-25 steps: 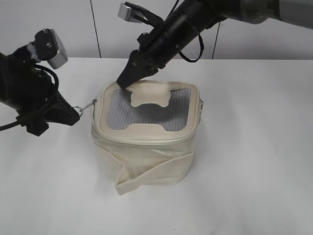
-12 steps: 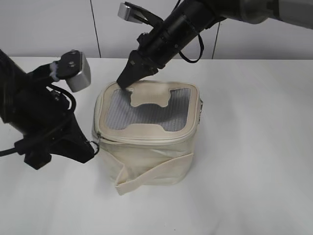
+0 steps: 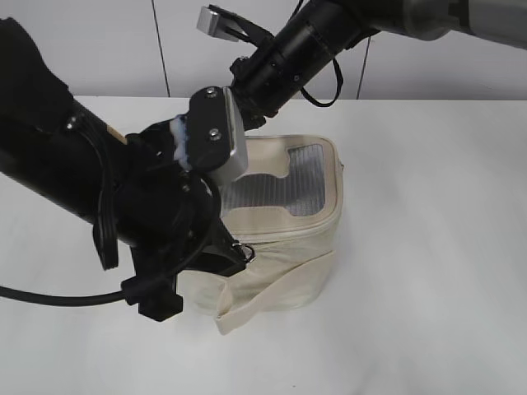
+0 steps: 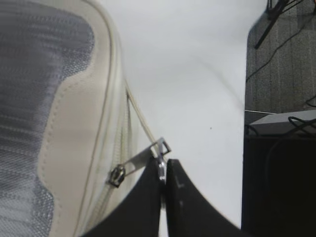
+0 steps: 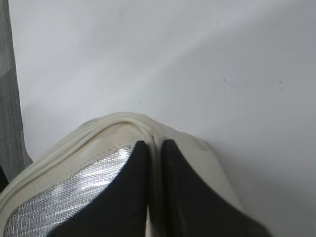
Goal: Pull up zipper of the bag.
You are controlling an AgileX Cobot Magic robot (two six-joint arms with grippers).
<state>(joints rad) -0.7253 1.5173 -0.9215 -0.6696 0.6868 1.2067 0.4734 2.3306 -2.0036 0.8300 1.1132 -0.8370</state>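
Note:
The cream bag (image 3: 288, 216) stands on the white table, its grey mesh top (image 3: 306, 193) partly hidden by my left arm. My left gripper (image 3: 241, 253) is at the bag's front rim. In the left wrist view it (image 4: 163, 162) is shut on the silver ring pull (image 4: 161, 157). The pull's slider (image 4: 117, 175) sits on the cream zipper track (image 4: 117, 143). My right gripper (image 5: 155, 144) is shut on the bag's (image 5: 98, 148) far rim, pinching the seam. In the exterior view its tip is hidden behind my left wrist camera (image 3: 216, 136). The second slider is not in view.
The loose cream strap (image 3: 276, 286) hangs across the bag's front. My left arm (image 3: 74, 189) fills the table's left front. My right arm (image 3: 313, 41) reaches in from the back right. The white table (image 3: 436, 247) extends to the right of the bag.
My left arm has swung from the bag's left side round to its front, carrying the ring pull along the rim. The bag has shifted a little to the right. The right arm has held still.

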